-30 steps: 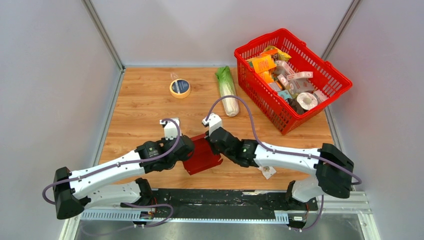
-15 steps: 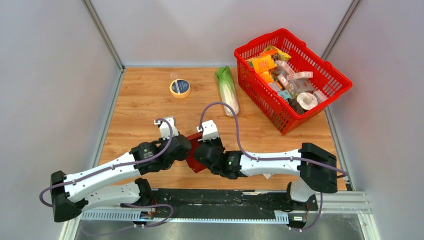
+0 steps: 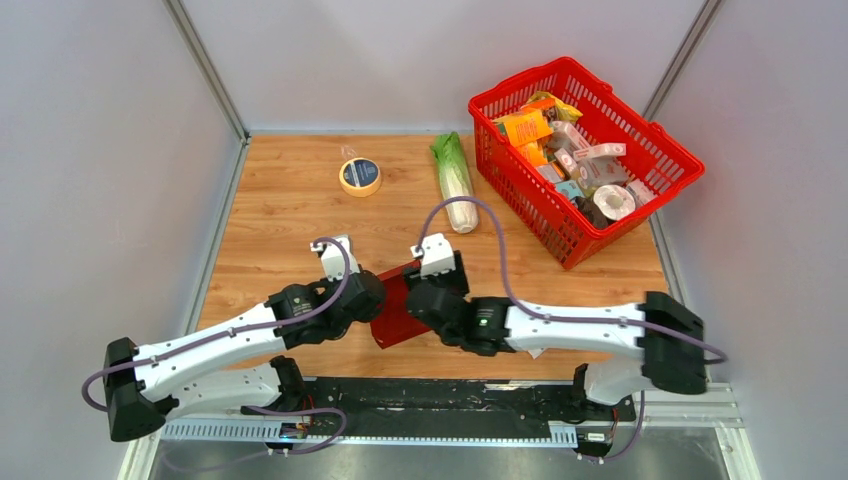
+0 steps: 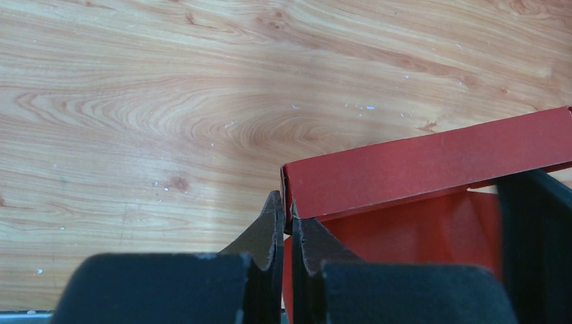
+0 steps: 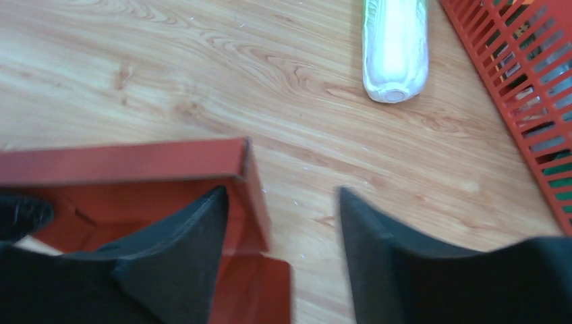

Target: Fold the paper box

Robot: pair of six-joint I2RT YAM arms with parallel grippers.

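The dark-red paper box (image 3: 393, 312) sits near the table's front edge, between my two grippers, partly raised with its walls standing. My left gripper (image 3: 372, 298) is shut on the box's left wall; in the left wrist view the fingertips (image 4: 287, 219) pinch the corner below the long red wall (image 4: 432, 162). My right gripper (image 3: 428, 292) is open over the box's right end. In the right wrist view its left finger (image 5: 195, 236) is inside the paper box (image 5: 121, 165), the right finger (image 5: 378, 250) is outside over the wood, and the box's end wall stands between them.
A roll of tape (image 3: 360, 176) and a wrapped cabbage (image 3: 455, 183) lie farther back. A red mesh basket (image 3: 520, 215) full of packaged goods stands at the back right. A scrap of paper (image 3: 535, 345) lies under my right forearm.
My right gripper has gone from shut to open. It first swung left over the box, then drew back a little to the right. The left gripper kept its hold.
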